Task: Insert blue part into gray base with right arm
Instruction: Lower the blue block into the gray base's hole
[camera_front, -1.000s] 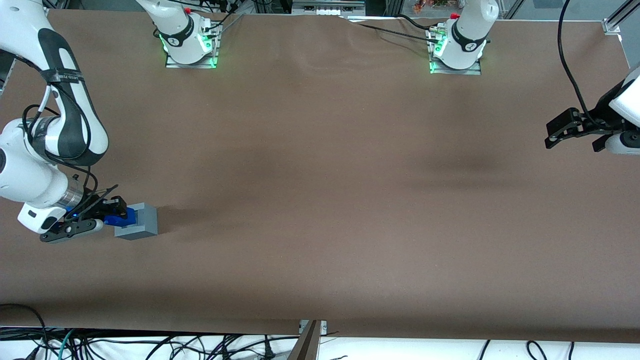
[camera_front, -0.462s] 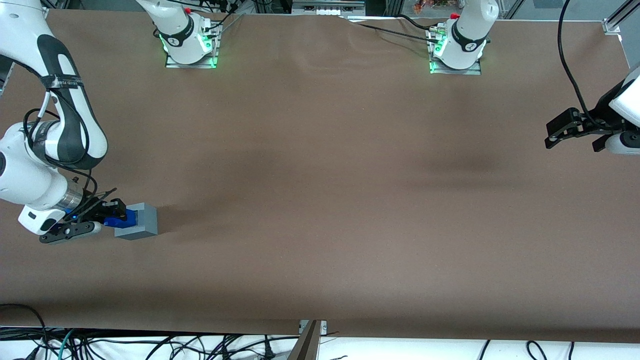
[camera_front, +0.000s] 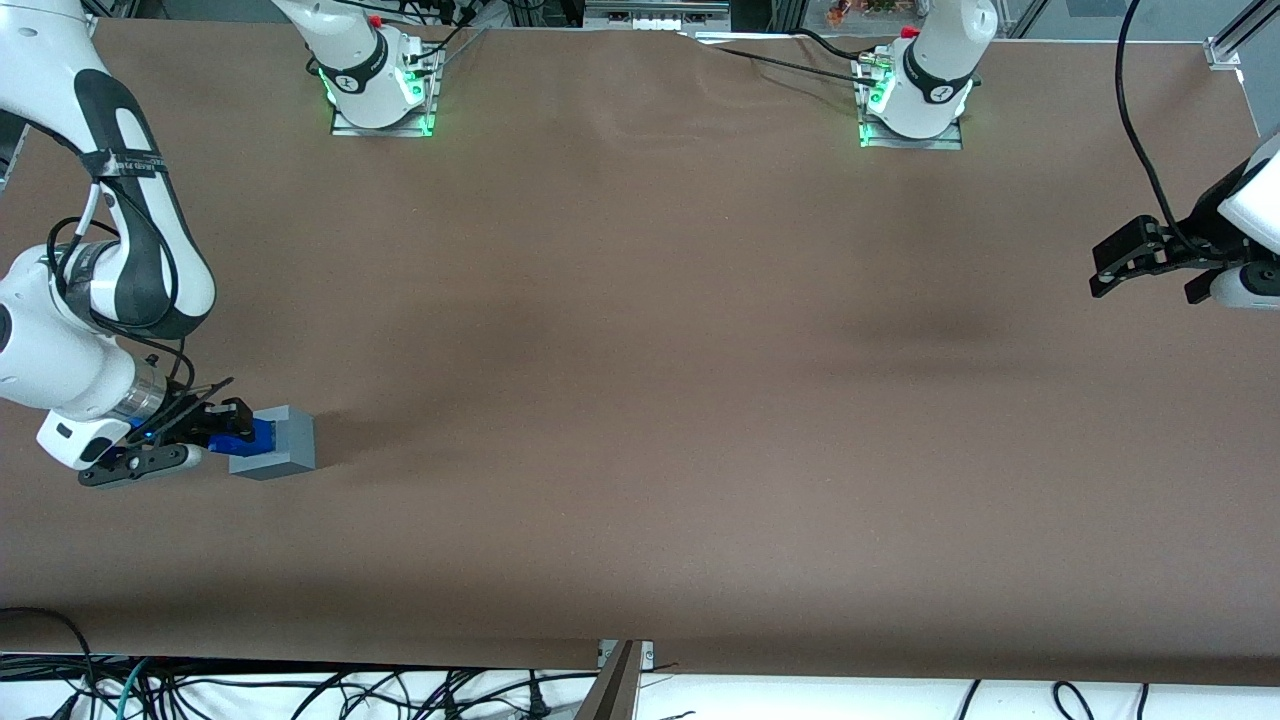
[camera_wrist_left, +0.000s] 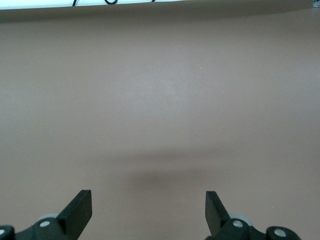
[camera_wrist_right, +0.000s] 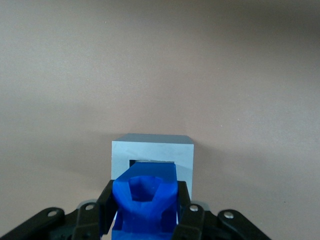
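Near the desk (camera_front: 640, 400) edge at the working arm's end, the tool (camera_wrist_right: 145, 212) is gripping the blue part (camera_wrist_right: 145, 202) by its flanks, seemingly nosing into the gray base (camera_wrist_right: 152, 155); rigid, light plastic, probably slippery.

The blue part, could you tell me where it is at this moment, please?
The blue part is clamped in the gripper at the working arm's end of the table, its tip at the recess of the gray base.
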